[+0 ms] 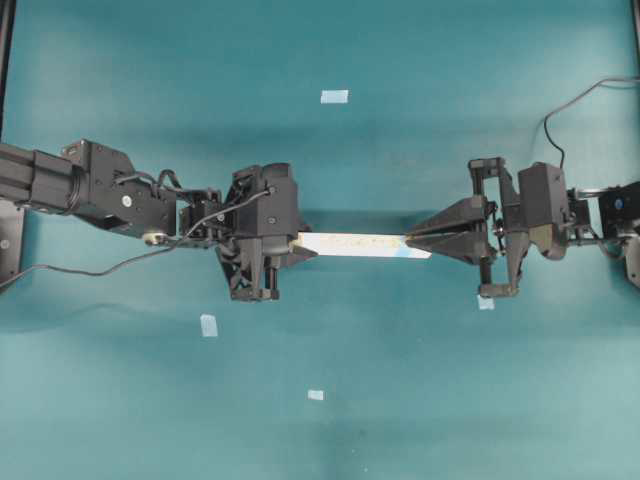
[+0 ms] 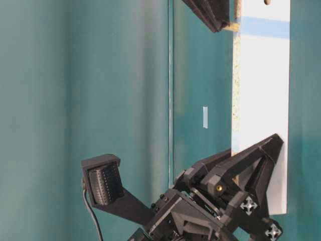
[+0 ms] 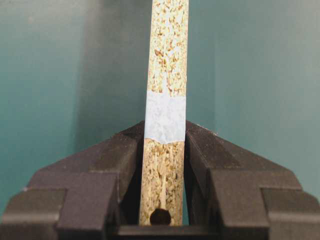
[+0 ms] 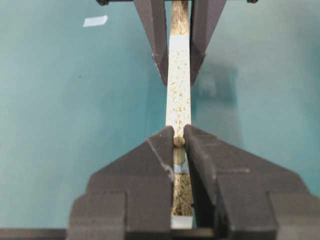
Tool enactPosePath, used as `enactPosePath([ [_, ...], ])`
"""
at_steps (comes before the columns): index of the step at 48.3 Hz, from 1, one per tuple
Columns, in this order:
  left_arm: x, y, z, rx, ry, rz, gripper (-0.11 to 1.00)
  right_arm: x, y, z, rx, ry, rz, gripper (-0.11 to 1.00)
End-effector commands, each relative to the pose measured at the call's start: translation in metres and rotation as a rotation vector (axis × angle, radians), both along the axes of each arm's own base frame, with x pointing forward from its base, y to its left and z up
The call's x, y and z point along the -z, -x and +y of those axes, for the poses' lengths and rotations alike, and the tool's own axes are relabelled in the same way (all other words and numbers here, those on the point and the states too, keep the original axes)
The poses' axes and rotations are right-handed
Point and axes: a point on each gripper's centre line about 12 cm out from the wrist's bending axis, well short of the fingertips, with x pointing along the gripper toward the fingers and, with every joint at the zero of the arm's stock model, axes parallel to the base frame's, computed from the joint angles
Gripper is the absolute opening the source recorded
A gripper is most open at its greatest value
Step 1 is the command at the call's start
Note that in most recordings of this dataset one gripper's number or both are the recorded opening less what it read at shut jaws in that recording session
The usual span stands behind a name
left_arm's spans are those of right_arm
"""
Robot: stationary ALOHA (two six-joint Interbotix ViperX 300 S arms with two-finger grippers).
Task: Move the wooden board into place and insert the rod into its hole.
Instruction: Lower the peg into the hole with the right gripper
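The wooden board (image 1: 352, 244) is held on edge above the middle of the teal surface (image 1: 420, 400), lengthwise between the two arms. Its speckled chipboard edge faces upward in both wrist views.

Left pincer (image 1: 300, 243): pressed against the two broad faces of the board at its left end. In the left wrist view, a pale-blue tape band (image 3: 165, 116) wraps the board's edge just beyond the fingertips (image 3: 125, 145), and a small dark hole (image 3: 160, 216) shows low between the jaws.

Right pincer (image 1: 412, 241): pinching the rod (image 4: 179, 141), a small cream peg, at its fingertips directly over the board's upper edge near the right end. Whether the rod touches the board cannot be told.

Four small pale tape squares (image 1: 334, 97) lie on the surface, well apart from the board.
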Motion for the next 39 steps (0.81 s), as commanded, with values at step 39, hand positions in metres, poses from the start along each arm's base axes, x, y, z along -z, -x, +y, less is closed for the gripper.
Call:
enactPosePath([
  [39, -0.01, -0.005, -0.005, 0.008, 0.005, -0.032, 0.22, 0.01, -0.005, 0.0, 0.009, 0.003, 0.219, 0.1],
])
